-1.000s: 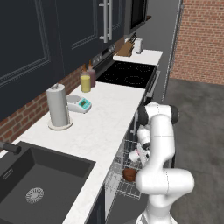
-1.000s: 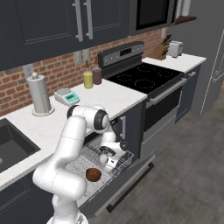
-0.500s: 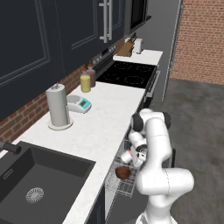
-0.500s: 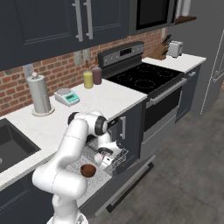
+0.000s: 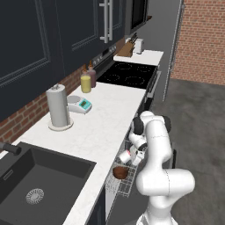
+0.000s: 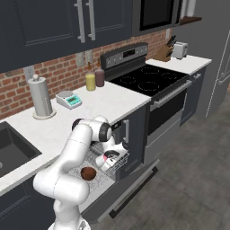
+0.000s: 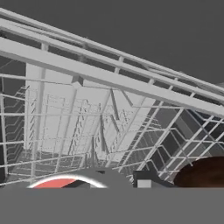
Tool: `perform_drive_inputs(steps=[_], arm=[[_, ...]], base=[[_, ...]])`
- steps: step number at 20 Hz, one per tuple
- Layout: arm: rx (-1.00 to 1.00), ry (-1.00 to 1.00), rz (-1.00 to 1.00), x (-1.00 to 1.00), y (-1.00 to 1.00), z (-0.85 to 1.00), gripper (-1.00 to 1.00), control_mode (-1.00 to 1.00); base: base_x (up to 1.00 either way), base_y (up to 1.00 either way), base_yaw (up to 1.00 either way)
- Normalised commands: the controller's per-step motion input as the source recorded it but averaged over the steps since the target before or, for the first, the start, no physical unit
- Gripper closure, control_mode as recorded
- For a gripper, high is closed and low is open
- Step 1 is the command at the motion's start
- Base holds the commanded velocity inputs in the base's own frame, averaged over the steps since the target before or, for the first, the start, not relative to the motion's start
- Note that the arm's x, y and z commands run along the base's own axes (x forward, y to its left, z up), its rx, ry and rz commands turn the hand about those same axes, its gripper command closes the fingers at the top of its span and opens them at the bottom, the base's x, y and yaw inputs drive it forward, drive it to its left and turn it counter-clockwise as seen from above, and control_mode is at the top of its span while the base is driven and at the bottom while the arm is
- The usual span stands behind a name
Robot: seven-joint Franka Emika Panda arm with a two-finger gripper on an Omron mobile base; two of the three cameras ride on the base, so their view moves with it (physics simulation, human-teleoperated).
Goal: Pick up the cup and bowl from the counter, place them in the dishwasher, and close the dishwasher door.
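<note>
**Q:** Is there any writing, brand or label that can be read?

**A:** None. The teal-and-white kitchen scale (image 5: 81, 104), the yellow-filled bottle (image 5: 85, 83) and the dark bottle (image 6: 99, 77) beside it carry nothing legible. The black stove (image 6: 148, 81) has a control panel at its back, too small to read.

**Q:** Where are the cup and bowl?

**A:** Both are in the light grey wire rack (image 7: 87, 122) pulled out from the under-counter dishwasher (image 6: 117, 179), below the edge of the long white speckled stone counter (image 5: 105, 127). The small pale grey-white cup with a salmon-red top (image 5: 125, 156) lies tilted at the robot's two-finger gripper (image 5: 133, 157). The small round dark reddish-brown bowl (image 5: 120, 172) sits just beside it in the rack, nearer the camera. The flat dark charcoal dishwasher door (image 6: 130, 188) hangs open below the rack.

**Q:** Is the gripper holding the cup?

**A:** I cannot tell. The gripper is right at the cup, but the white arm covers the fingers in both base views. In the hand view only the cup's red top and pale rim show, cut off along the bottom edge, and the bowl is a dark blur at the lower right.

**Q:** What else is cut off?

**A:** The black sink (image 5: 39, 184) runs off the frame. A white paper-towel roll (image 5: 58, 106) stands upright near the scale.
</note>
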Motion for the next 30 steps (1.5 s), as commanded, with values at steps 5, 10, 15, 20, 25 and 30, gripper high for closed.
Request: perform_drive_inputs(steps=[5, 10, 15, 20, 25, 30], arm=[[0.05, 0.01, -0.09, -0.02, -0.07, 0.02, -1.0, -1.0], [0.04, 0.0, -0.1, -0.16, -0.18, 0.38, -1.0, -1.0], [0.0, 0.0, -0.11, -0.28, -0.16, 0.57, -1.0, -1.0], [0.0, 0.0, -0.09, -0.32, -0.04, 0.49, -1.0, -1.0], [0.0, 0.0, -0.07, -0.44, -0.06, 0.59, -1.0, -1.0], [0.0, 0.0, -0.06, -0.84, -0.57, 0.88, -1.0, -1.0]], base=[[0.0, 0.0, 0.0], [0.0, 0.0, 0.0], [0.0, 0.0, 0.0], [0.0, 0.0, 0.0], [0.0, 0.0, 0.0], [0.0, 0.0, 0.0]])
